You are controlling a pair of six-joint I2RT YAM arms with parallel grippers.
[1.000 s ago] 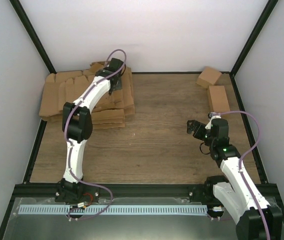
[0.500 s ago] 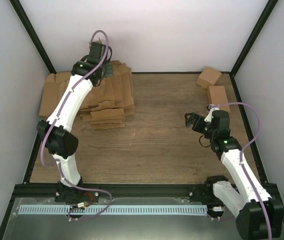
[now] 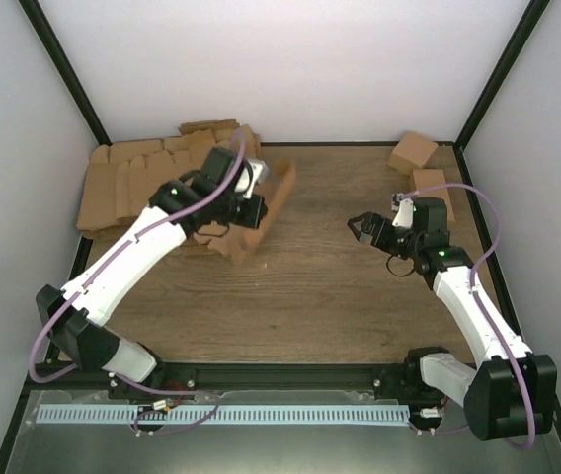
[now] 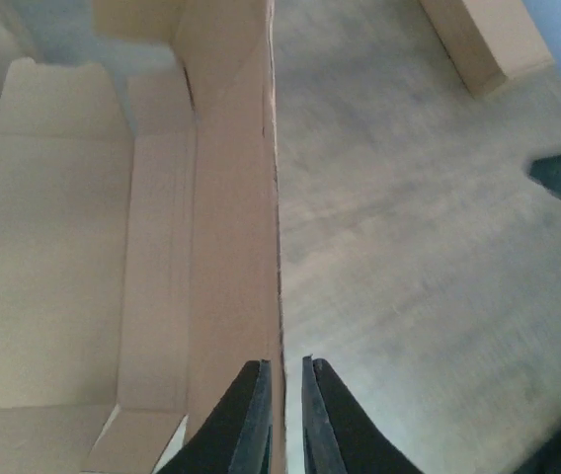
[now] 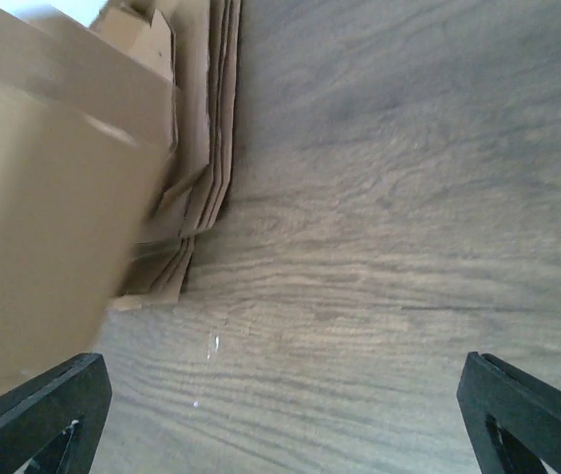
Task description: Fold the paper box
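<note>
The paper box (image 3: 279, 188) is a flat brown blank with flaps. It hangs on edge, tilted, above the table just right of the pile. My left gripper (image 3: 256, 207) is just opening around its edge. In the left wrist view the two fingers stand slightly apart around the thin edge of the blank (image 4: 221, 227), with my left gripper (image 4: 282, 395) at the bottom of the frame. My right gripper (image 3: 360, 225) is open and empty over the table's right middle, facing the blank. In the right wrist view its fingers (image 5: 34, 410) stand wide apart and the blank (image 5: 34, 217) shows blurred at the left.
A pile of flat cardboard blanks (image 3: 132, 183) lies at the back left and shows in the right wrist view (image 5: 206, 128). Two folded brown boxes (image 3: 414, 151) (image 3: 431, 190) sit at the back right. White walls with black posts enclose the table.
My left arm has swung from the back of the pile toward the middle, carrying one blank lifted off the pile. My right gripper has moved left and a little back.
</note>
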